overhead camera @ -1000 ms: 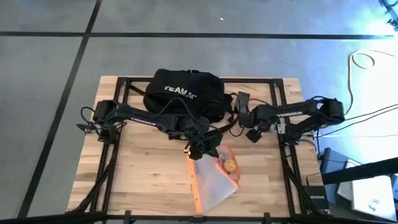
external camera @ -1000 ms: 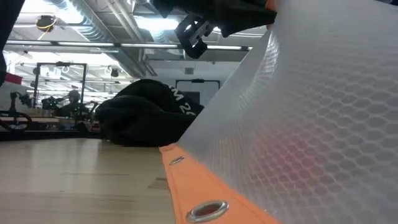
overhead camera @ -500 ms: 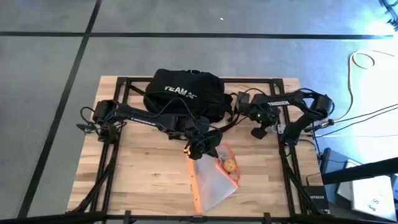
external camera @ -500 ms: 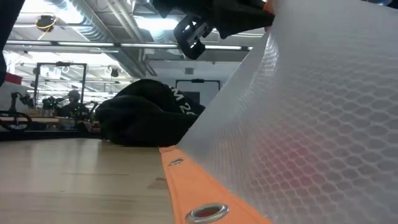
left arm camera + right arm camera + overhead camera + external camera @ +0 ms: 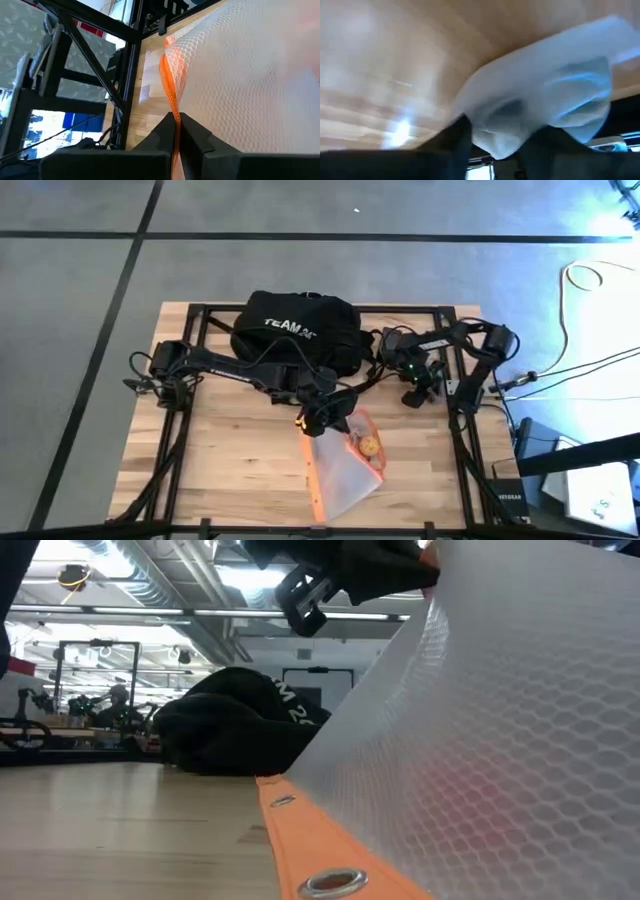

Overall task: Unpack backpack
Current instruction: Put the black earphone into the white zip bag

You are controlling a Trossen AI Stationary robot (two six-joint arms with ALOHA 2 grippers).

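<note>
Backpack [image 5: 297, 332], black, slumped, lettered "TEAM 24"; left tool [image 5: 176, 131] pinches pouch [image 5: 343, 468], right tool's [image 5: 416, 383] state unclear

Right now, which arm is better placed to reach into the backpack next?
The right, probably. The right gripper hangs free just beside the backpack, though whether it holds anything is unclear. The left gripper is shut on the pouch and is busy.

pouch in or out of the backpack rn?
Out. The pouch lies on the table in front of the backpack, its orange edge pinched by the left gripper.
</note>
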